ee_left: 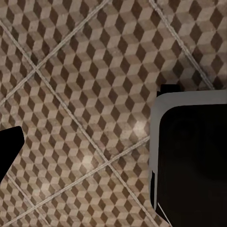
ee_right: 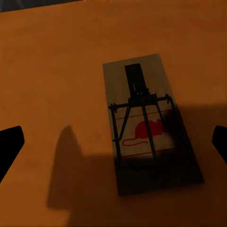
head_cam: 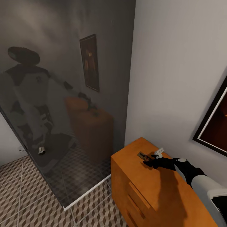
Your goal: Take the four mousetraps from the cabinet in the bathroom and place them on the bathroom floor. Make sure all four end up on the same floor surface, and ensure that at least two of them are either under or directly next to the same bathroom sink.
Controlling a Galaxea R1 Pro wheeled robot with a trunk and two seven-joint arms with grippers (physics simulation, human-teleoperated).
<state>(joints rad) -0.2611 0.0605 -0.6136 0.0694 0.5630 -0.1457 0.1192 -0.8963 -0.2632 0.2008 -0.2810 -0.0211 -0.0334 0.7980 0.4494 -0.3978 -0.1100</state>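
One mousetrap (head_cam: 142, 155), a small wooden slab with a dark wire spring and a red mouse print, lies flat on top of the orange-brown cabinet (head_cam: 135, 192) near its back edge. My right gripper (head_cam: 149, 161) hovers just above it, open. In the right wrist view the mousetrap (ee_right: 146, 127) lies on the cabinet top (ee_right: 56, 71) between the two spread fingertips (ee_right: 9, 146), untouched. My left gripper (ee_left: 113, 142) hangs over the cube-patterned bathroom floor (ee_left: 85, 94), one fingertip (ee_left: 9, 146) far out at the side, holding nothing. The bathroom sink is out of view.
A tall dark glass panel (head_cam: 63, 94) stands left of the cabinet and mirrors the robot. A framed picture (head_cam: 214, 126) hangs on the white wall behind the cabinet. Patterned floor (head_cam: 31, 201) lies open at lower left. The robot's grey-edged body (ee_left: 189, 156) is beside the left gripper.
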